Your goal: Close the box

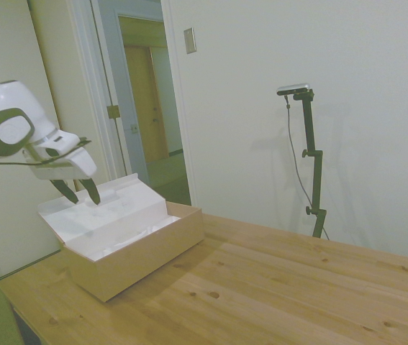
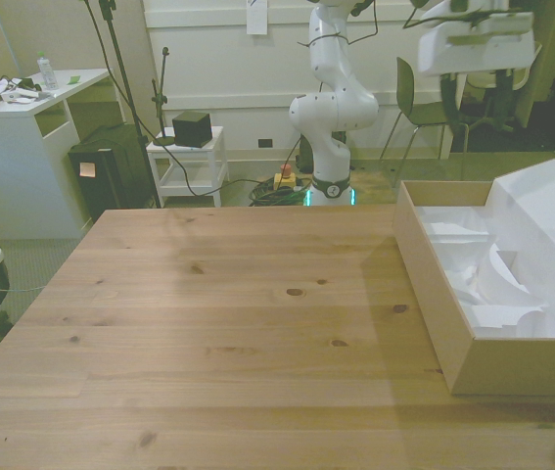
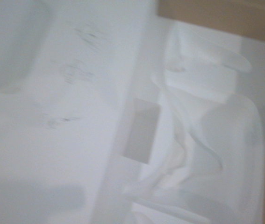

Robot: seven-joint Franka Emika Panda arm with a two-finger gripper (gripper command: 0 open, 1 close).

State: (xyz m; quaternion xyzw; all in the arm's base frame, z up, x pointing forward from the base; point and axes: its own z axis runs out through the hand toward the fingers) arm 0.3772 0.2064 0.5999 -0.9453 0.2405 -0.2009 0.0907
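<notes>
Pincer raised above box's leaned-back lid, fingers apart, nothing held, prob. placed to push lid fwd. Box open, at tabletop edge, front view's right.

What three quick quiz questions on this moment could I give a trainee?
1. True or false: the box has its lid shut.
2. Where is the gripper? A) resting on the table; B) raised above the lid; C) inside the box.
3. Fill in: the inside of the box is ___ in colour.

Key: 1 false, the lid stands open; 2 B, in the side view it hangs just over the lid, fingers apart and holding nothing; 3 white.
</notes>
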